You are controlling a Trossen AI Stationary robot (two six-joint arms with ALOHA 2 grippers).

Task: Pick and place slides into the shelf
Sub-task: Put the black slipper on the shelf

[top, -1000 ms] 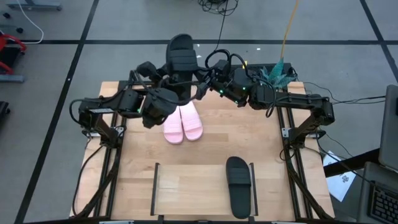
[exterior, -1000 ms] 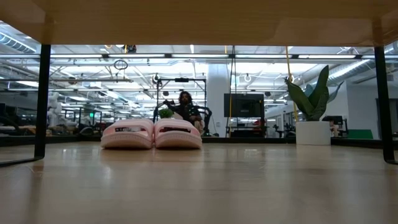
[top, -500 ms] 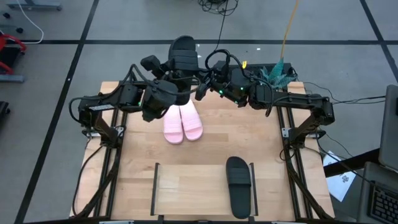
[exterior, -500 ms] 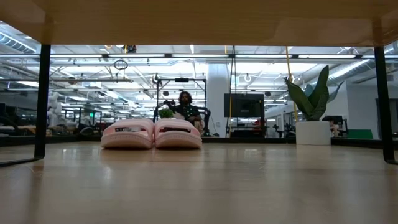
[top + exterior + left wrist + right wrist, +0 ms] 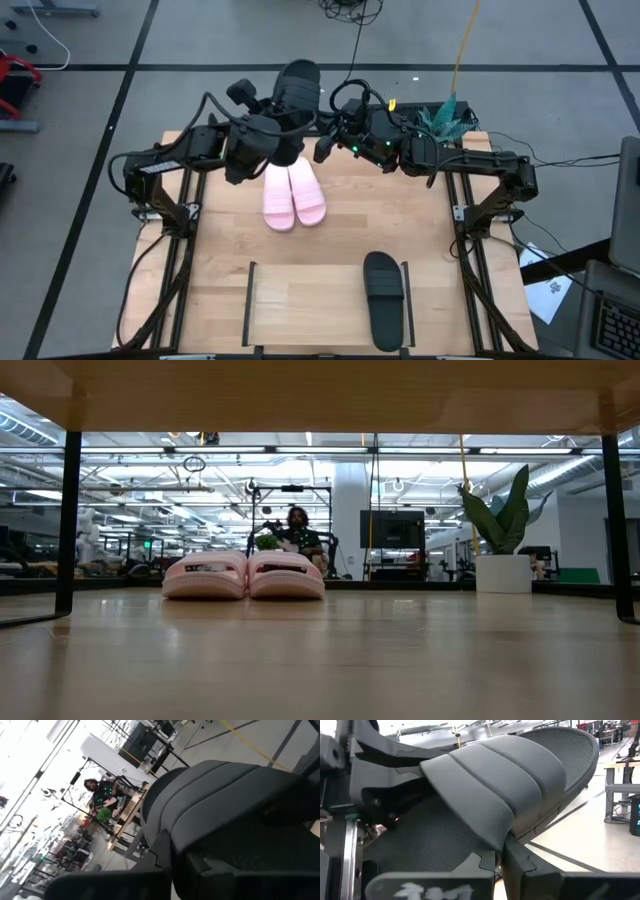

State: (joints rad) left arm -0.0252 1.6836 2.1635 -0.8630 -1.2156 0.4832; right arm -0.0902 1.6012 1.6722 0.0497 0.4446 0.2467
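A black slide [image 5: 297,88] hangs in the air over the table's far edge, between my two grippers. My left gripper [image 5: 280,128] is at its left side and my right gripper [image 5: 322,140] at its right side, both shut on it. The slide fills the left wrist view [image 5: 235,805] and the right wrist view [image 5: 485,785]. The pink pair [image 5: 293,196] rests sole-down side by side on the table, also seen in the low view [image 5: 245,575]. Another black slide [image 5: 385,300] lies on the shelf [image 5: 300,305], beside its right rail [image 5: 408,298]. My left gripper meets the slide's side rim [image 5: 161,839] below the strap, coming about level from the table's left. The fingers show closed there, but the slide hides most of the contact. My right gripper pinches the other side rim, at the foot of the strap [image 5: 492,851], between its two fingers, level from the table's right. The slide is clear of the table, strap up.
A green plant-like object [image 5: 445,118] sits at the table's far right corner. The shelf's left rail [image 5: 250,300] stands near the front. A person [image 5: 297,528] sits in the room beyond the table. Bare wood lies between the pink pair and the shelf.
My left gripper has swung toward the table's far edge and to the right, turning as it went, up to the black slide that my right gripper holds aloft. The slide and the right gripper have stayed almost in place.
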